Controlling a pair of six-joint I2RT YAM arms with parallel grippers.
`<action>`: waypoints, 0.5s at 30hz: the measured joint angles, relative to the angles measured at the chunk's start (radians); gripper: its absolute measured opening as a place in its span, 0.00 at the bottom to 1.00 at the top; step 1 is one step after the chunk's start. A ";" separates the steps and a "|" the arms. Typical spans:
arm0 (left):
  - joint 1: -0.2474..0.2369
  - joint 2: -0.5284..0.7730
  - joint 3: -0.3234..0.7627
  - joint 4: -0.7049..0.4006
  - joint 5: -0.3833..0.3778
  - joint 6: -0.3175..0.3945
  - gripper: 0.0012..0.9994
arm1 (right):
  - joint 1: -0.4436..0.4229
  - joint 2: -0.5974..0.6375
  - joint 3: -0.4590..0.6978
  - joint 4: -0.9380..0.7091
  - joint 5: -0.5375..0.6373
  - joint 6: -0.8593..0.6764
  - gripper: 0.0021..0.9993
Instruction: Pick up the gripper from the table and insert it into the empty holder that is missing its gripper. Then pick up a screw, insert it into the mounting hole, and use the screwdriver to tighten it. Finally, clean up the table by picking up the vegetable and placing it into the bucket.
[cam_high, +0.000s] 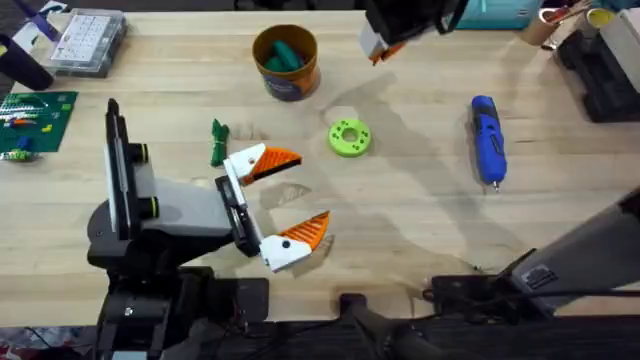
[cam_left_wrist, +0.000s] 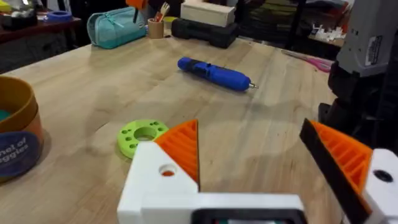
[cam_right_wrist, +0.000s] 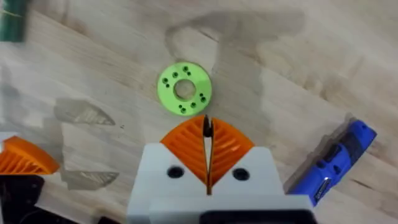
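Lime-green ring (cam_high: 349, 137) mid-table, clear compartment box (cam_high: 88, 41) far left, green circuit board (cam_high: 33, 118) beside it

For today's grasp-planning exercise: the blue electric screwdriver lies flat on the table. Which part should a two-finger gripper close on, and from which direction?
Grip the blue screwdriver around the middle of its thick body, coming straight down from above with the fingers closing across its width. It lies flat on the wooden table with open space on both sides; the thin metal tip, pointing toward the arms' bases, looks too slim to hold securely.
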 joint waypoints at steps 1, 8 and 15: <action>0.000 0.000 0.000 0.000 0.000 0.000 0.99 | 0.007 0.000 0.018 -0.006 0.001 -0.006 0.00; 0.000 0.000 0.000 0.000 0.000 0.000 0.99 | 0.090 0.000 0.074 -0.014 0.006 -0.063 0.00; 0.000 0.000 0.000 0.000 0.000 0.000 0.99 | 0.197 0.000 0.075 -0.014 0.007 -0.113 0.00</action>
